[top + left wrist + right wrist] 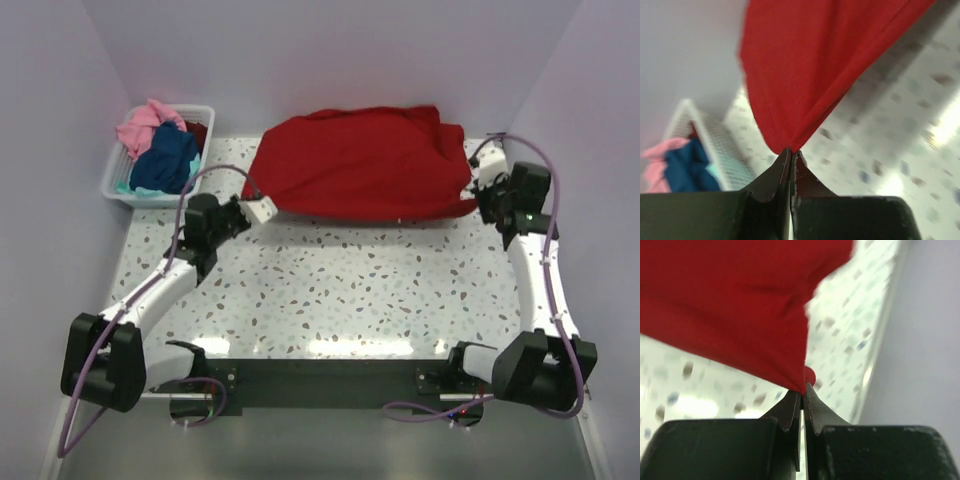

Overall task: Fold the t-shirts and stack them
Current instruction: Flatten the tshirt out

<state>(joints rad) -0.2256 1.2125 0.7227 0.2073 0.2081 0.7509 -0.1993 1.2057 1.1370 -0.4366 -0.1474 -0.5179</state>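
From above, the large deep red cloth t-shirt is held up over the far side of the speckled table, its long axis running left to right between the arms, with the left gripper sitting at its near-left corner and the right gripper at its near-right corner, so each arm is standing equally near its own end. In the left wrist view the fingers are pinching a red corner that is fanning away ahead of the tips. In the right wrist view the fingers are likewise pressing together on a corner, the cloth spreading away up and leftward.
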